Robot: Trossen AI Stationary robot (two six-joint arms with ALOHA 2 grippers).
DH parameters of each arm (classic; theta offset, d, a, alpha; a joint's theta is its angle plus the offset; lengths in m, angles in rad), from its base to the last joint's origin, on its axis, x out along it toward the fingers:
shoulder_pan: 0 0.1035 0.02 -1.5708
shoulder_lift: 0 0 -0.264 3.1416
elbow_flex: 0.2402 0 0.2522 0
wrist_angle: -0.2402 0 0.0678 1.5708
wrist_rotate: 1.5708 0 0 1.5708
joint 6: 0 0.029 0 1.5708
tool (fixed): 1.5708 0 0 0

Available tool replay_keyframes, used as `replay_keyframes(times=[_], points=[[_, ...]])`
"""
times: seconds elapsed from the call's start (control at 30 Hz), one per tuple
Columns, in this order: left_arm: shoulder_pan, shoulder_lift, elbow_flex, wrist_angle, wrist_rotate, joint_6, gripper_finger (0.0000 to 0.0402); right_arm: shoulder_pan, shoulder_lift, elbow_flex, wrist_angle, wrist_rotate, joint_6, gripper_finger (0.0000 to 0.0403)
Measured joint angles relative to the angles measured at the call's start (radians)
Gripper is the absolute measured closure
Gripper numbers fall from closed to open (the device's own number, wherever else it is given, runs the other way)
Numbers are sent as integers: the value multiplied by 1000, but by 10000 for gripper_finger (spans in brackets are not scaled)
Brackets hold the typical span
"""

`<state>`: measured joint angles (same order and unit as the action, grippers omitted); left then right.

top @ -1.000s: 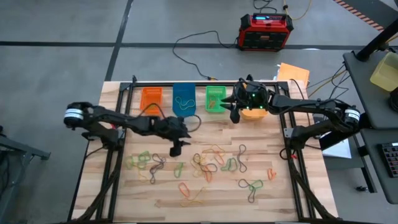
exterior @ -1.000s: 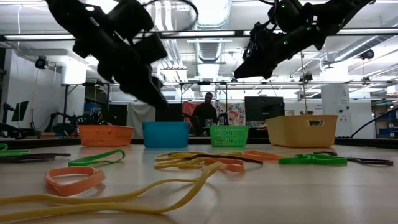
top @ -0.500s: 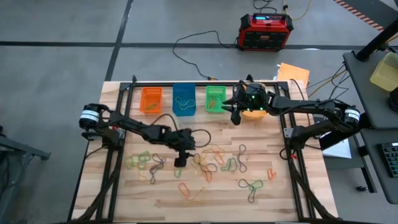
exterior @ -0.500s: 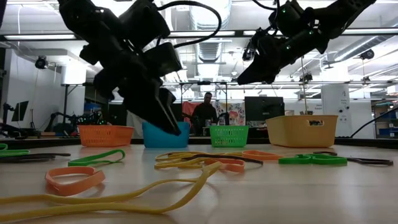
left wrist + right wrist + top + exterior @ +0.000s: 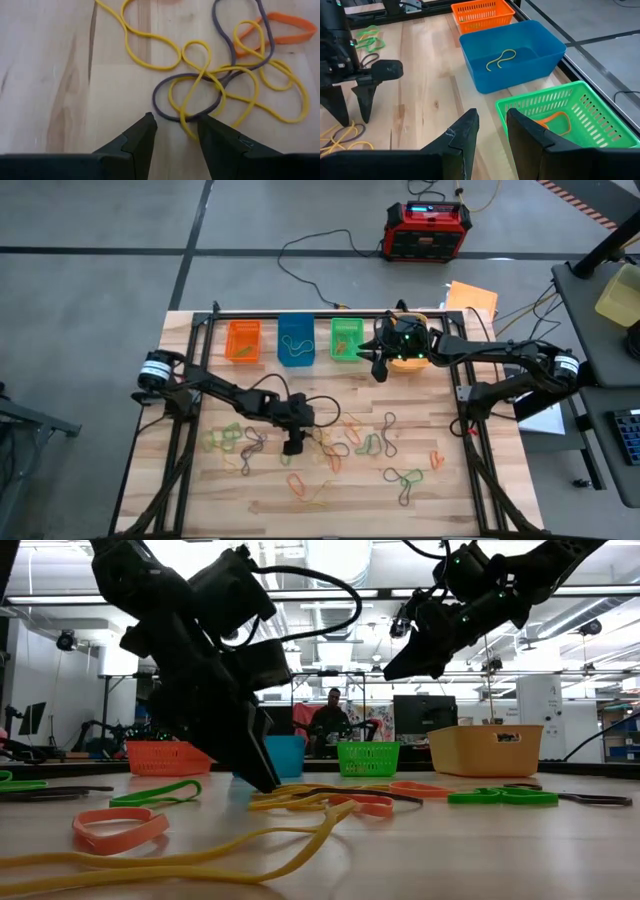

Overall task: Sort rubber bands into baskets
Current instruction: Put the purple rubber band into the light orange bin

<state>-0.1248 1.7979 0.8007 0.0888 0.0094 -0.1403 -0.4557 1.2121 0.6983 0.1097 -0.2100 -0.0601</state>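
The left gripper (image 5: 173, 131) stands open, tips down at a tangle of yellow rubber bands (image 5: 215, 82) mid-table — seemingly not gripping yet. The right gripper (image 5: 491, 131), parted and empty, hovers beside the green basket (image 5: 570, 117).

Yellow and dark band ends lay between the left gripper's (image 5: 175, 125) open fingers (image 5: 142, 132). Just past their tips a knot of yellow bands (image 5: 215, 85) and a dark band (image 5: 187, 97) blocked the way. Ahead of the right gripper's (image 5: 492, 122) fingers, the green basket (image 5: 555, 117) and blue basket (image 5: 512, 57) stood close together.
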Motion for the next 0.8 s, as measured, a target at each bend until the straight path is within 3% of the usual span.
replay_keyframes(times=[0.13, 0.37, 0.8], points=[[-13, 10, 0, 6, -34, 0, 288, 0, 0, 0, 0, 0, 0, 305], [-36, 4, -1, -7, -68, -1, 392, 0, 0, 0, 0, 0, -2, 305], [-36, -150, -8, -126, -65, 31, 401, 0, 0, -1, -21, 0, -3, 305]])
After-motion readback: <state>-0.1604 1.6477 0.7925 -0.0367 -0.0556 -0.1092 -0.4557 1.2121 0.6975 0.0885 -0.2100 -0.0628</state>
